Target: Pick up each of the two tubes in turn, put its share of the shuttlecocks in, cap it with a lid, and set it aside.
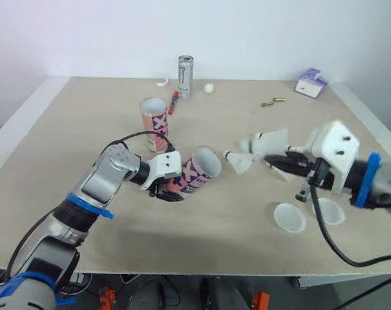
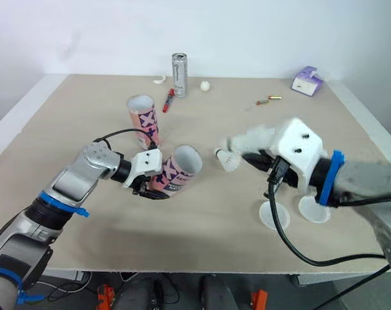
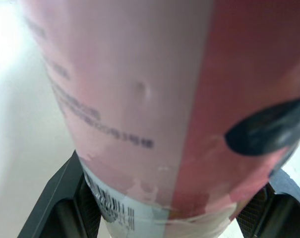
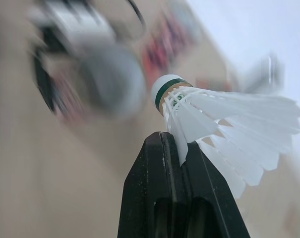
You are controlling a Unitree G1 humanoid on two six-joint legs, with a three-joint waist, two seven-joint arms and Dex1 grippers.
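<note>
My left gripper (image 1: 167, 190) has its jaws clamped on the base end of the pink tube (image 1: 196, 172), one black finger against each side of the smooth printed wall. The tube is tilted, with its round open mouth aimed across at my right arm. I cannot tell whether its lower end touches the tabletop (image 1: 85, 129).

On the right gripper (image 4: 164, 144) the jaws are pinched almost flat together on the edge of one feather of a shuttlecock (image 4: 224, 124). Its white cork tip has a green band, and the stiff white feathers fan out away from the fingers. The cork end points toward the tube mouth, near it but clearly apart.

The second tube (image 1: 154, 119), with the same pink pattern, stands upright and open-topped just behind the held one. Two lids (image 1: 290, 216), thin translucent white discs, lie flat side by side on the matte beige tabletop beneath my right arm. A metal can (image 1: 185, 76) stands at the far edge, with a red marker (image 1: 172, 102) beside it.
</note>
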